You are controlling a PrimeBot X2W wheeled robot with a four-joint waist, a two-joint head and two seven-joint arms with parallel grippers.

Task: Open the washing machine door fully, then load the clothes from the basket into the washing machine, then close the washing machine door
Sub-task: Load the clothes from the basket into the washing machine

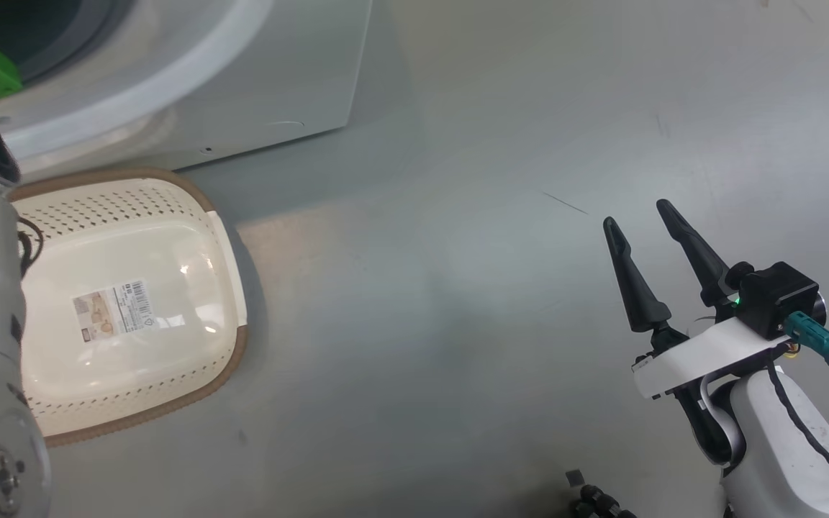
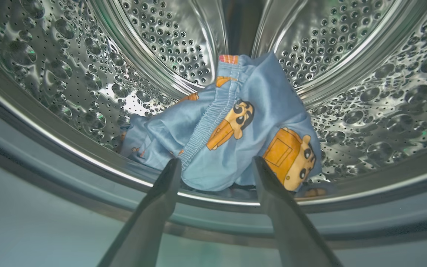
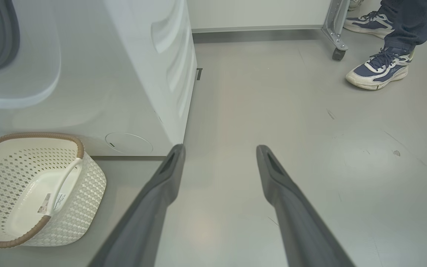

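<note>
Gaping left fingers (image 2: 160, 202) near clothes (image 2: 235, 144)

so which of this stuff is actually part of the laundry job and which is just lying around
Job:
- clothes, in the drum
- washing machine
- basket, empty
- left gripper, right gripper

Just around:
- person's shoes
- caster wheel
- floor
</note>
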